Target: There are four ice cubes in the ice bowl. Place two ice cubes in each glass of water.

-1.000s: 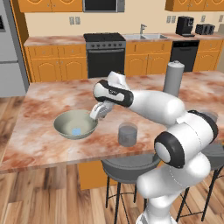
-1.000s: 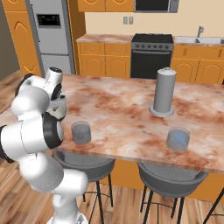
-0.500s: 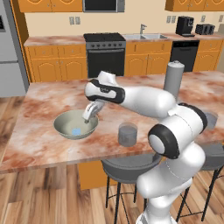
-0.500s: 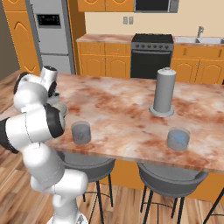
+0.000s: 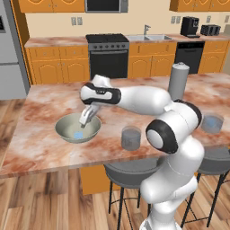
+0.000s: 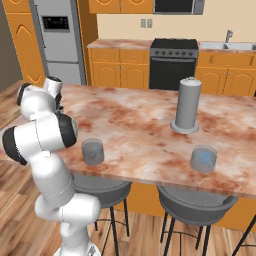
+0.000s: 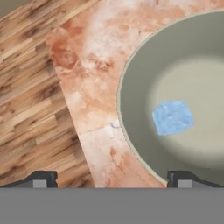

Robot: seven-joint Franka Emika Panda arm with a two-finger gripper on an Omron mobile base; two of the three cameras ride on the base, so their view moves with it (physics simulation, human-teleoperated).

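A: What are the 2 small dark fingertips point(image 7: 40, 180) doing?

B: They stand spread wide with nothing between them. The white gripper point(image 5: 86, 119) hangs over the rim of the wide, shallow, pale grey-green ice bowl point(image 5: 64, 130).

A: What lies in that bowl?

B: A translucent light-blue patch of ice cubes point(image 7: 173, 117) sits on its smooth matte floor, blocky with soft edges; I cannot count them.

A: And around it?

B: The bowl rests on a glossy, mottled red-brown marble counter point(image 5: 40, 143). 1 short, clear, grey-tinted cylindrical glass of water point(image 5: 131, 137) stands near the bowl, and the other glass point(image 6: 204, 159) stands well apart. A tall opaque grey cylinder with a domed top point(image 6: 187, 105) stands behind.
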